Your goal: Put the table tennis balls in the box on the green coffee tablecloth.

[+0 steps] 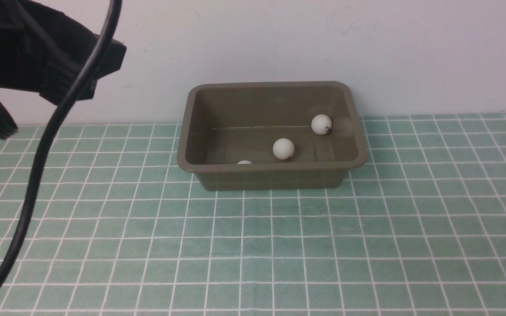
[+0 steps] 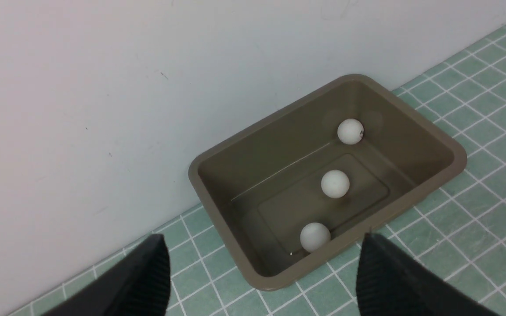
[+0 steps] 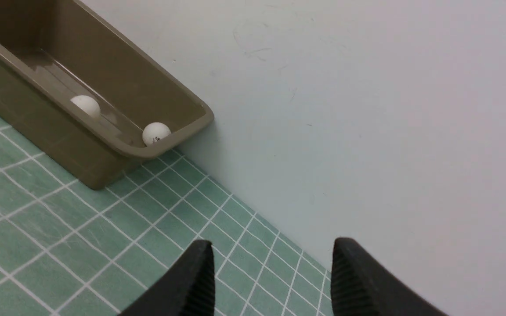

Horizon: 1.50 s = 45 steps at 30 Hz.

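Observation:
The box, an olive-brown open tub, stands on the green coffee tablecloth against the back wall. Three white table tennis balls lie inside it: one at the right back, one in the middle, one just peeking over the front rim. The left wrist view shows all three. My left gripper hovers open and empty high to the left of the box. My right gripper is open and empty, right of the box, near the wall.
A pale wall rises directly behind the box. My left arm and its black cable fill the upper left of the front view. The right arm is outside the front view.

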Available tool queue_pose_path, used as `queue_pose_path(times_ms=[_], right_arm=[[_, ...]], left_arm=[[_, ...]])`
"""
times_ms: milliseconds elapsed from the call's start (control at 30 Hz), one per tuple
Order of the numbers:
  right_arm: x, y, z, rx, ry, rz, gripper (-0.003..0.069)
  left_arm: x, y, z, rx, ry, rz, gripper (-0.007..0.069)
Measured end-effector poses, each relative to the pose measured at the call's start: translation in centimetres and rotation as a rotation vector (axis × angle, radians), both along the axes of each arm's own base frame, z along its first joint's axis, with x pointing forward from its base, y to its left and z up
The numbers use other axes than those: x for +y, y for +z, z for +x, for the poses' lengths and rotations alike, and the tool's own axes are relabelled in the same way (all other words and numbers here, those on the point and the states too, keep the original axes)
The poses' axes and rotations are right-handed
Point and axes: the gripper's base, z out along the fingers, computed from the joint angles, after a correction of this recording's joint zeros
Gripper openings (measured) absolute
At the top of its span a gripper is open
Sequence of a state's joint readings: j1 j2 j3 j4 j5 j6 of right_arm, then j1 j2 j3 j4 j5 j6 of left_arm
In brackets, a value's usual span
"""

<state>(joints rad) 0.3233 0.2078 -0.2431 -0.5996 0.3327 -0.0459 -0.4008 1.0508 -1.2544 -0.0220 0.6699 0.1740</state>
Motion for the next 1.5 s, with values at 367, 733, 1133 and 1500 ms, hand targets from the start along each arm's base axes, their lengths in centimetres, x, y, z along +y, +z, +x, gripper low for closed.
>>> queue_pose_path(times_ms=[367,733,1133,1500], right_arm=[[-0.09,-0.14,0.00,0.010,-0.009,-0.010,0.0336],[-0.09,-0.14,0.00,0.010,-0.009,-0.010,0.0336],[-0.09,-0.14,0.00,0.010,-0.009,-0.010,0.0336],[-0.10,-0.14,0.00,0.010,-0.010,-0.011,0.0336]], left_arm=[[-0.04,0.24,0.08,-0.026,0.000,-0.012,0.0510],[-0.04,0.23,0.08,-0.025,0.000,-0.012,0.0510],[-0.06,0.19,0.13,-0.023,0.000,-0.011,0.0510],[0.18,0.23,-0.45,-0.004,0.001,-0.007,0.0510]])
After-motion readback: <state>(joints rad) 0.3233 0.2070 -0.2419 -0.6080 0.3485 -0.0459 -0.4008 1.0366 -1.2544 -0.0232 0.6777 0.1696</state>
